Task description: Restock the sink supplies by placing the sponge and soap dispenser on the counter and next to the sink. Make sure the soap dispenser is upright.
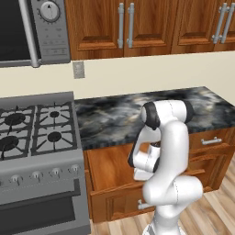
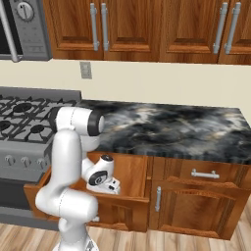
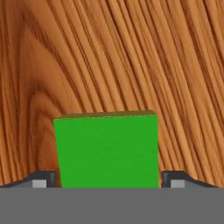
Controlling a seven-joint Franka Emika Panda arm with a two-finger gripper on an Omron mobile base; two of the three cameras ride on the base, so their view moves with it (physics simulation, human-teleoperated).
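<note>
- Steel-grey gas stove (image 1: 36,133) stands at the left, beside the marbled table (image 1: 137,114).
- Open wooden drawer (image 2: 128,172) below the table holds the arm's reach, probably because the supplies are stored inside.
- Green sponge (image 3: 107,148) lies flat on the drawer floor between the fingers (image 3: 43,179), which straddle it; whether they pinch it, I cannot tell.

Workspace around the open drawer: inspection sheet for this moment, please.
Surface: counter, black marbled slab; wooden drawer below it pulled open.
Job's things: sponge, green, flat on the drawer floor between the claw's fingertips; soap dispenser, nothing seen.
Clutter: nothing seen.
Grippers: claw down in the drawer, fingertips either side of the sponge; contact cannot be told.
Cables: nothing seen.
Surroundings: gas stove beside the counter, microwave, upper cabinets, wall outlet.
</note>
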